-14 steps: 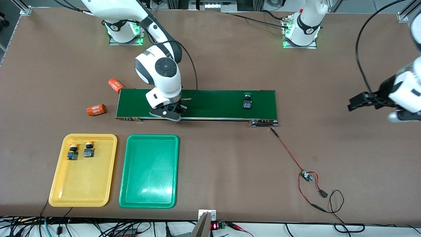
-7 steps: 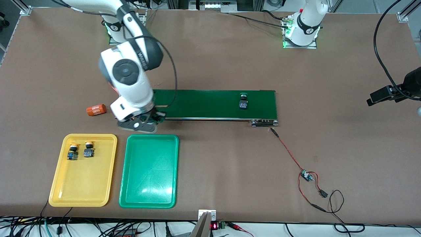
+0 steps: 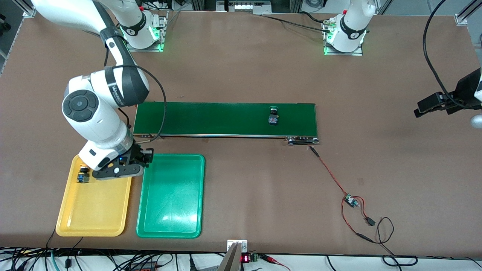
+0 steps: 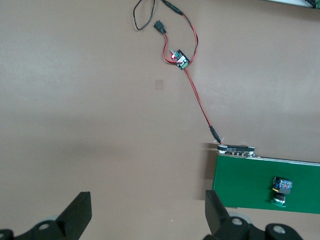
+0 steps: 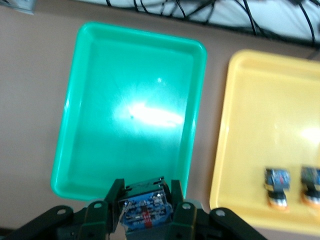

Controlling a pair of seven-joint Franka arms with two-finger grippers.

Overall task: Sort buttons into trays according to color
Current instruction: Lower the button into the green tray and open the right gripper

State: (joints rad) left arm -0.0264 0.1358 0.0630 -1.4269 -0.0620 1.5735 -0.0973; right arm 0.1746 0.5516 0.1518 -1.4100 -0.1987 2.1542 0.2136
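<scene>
Green tray (image 3: 171, 195) unlabelled; right pincer (image 5: 146, 212) grips a button (image 5: 145, 209), markings unreadable.

Brown tabletop (image 3: 244, 67), cables (image 3: 113, 259) along edge

We see both trays as glossy plastic: the green tray (image 3: 171, 210) throws a bright glare patch, the yellow tray (image 3: 94, 214) a softer sheen. The brown table (image 3: 263, 188) looks matt, the green conveyor belt (image 3: 218, 118) flat and dull with shiny metal edging
</scene>
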